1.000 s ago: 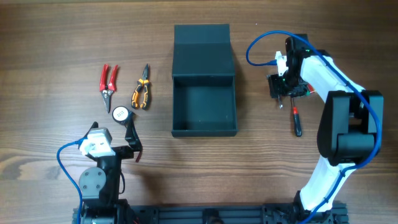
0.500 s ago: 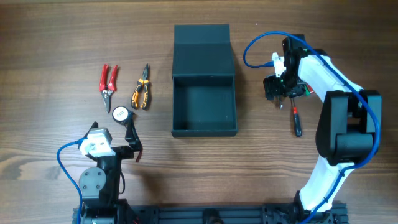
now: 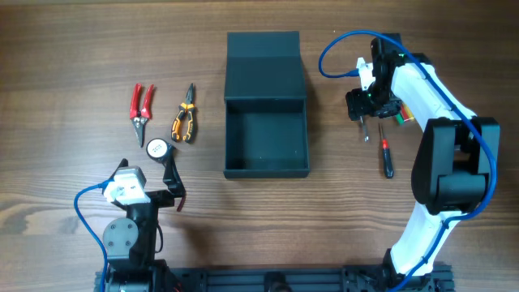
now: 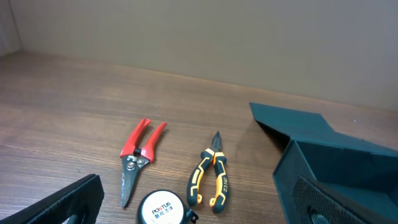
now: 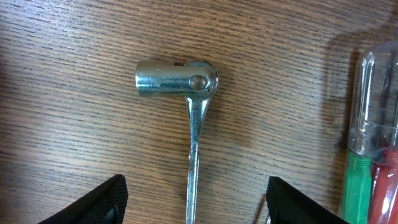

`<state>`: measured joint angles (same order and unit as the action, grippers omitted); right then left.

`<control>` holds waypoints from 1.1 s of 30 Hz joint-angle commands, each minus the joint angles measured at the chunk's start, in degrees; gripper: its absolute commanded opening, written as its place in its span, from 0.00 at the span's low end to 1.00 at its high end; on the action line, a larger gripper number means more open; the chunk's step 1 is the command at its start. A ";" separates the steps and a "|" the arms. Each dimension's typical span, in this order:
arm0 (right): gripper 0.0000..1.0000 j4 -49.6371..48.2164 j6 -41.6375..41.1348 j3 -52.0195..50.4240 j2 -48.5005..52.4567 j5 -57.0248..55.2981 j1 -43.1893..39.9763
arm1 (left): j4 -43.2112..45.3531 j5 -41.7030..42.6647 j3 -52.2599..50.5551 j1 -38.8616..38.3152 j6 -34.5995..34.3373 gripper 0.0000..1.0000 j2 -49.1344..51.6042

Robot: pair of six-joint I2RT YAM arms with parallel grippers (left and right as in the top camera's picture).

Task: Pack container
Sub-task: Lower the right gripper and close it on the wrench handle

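The right hand [image 5: 196, 208], fingers spread and grasping nothing, is over a silver metal tool with a cylindrical head [image 5: 177, 78] on the wooden surface [image 3: 65, 49], right of the open, empty dark teal-black square matte container [image 3: 266, 172]. The left hand [image 4: 199, 205], also spread, is front-left of the container.

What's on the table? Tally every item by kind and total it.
Container: 1
Snips: 1
Pliers: 1
Tape measure: 1
Screwdriver: 1, a red one
Clear-lidded case of colored pieces: 1
Socket wrench: 1
Dark red item, partly hidden by the left hand: 1
Total: 8
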<state>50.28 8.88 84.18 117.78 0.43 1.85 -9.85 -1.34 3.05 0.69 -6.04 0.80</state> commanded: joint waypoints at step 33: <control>0.68 -3.10 -0.07 -4.07 2.47 2.16 0.44 | 0.20 0.87 -0.26 -0.48 1.33 1.00 -0.42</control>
<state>47.16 8.86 80.71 118.30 1.50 1.85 -9.82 -1.34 3.05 0.69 -6.04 0.80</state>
